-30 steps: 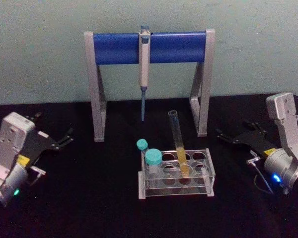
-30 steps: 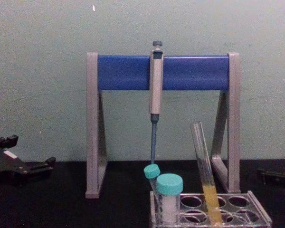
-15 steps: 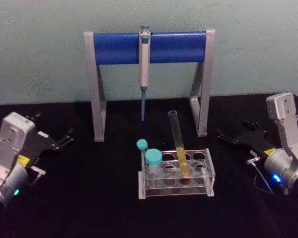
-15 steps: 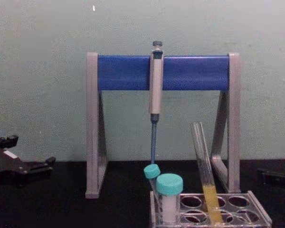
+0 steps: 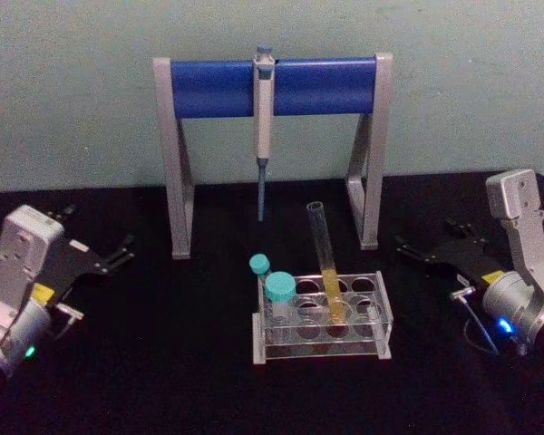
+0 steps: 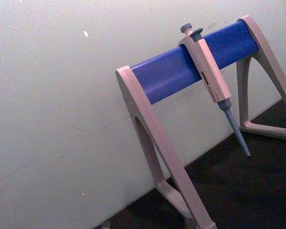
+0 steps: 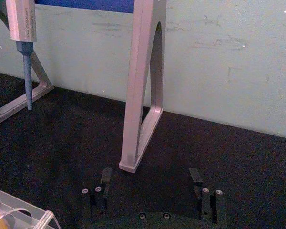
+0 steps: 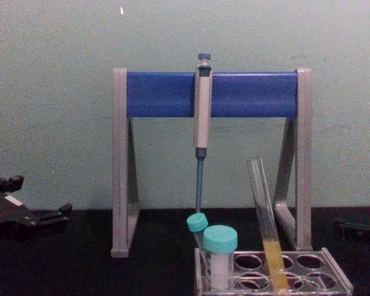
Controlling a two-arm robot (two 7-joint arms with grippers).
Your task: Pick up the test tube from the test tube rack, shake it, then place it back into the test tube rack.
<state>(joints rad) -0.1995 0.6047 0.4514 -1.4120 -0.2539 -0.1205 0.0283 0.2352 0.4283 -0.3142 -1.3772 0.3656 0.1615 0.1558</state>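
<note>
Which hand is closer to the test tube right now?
Right. The right hand is held above the table beside the test tube, apart from it. The left hand lies much farther off, on the tube's other side.

no readable text, labels or numbers

- Head view looks down and forward over the surface (image 5: pixel 163 362).
- Chest view sits lower, facing the pipette stand (image 8: pixel 211 94) straight on.
- Both wrist views share that stand.
</note>
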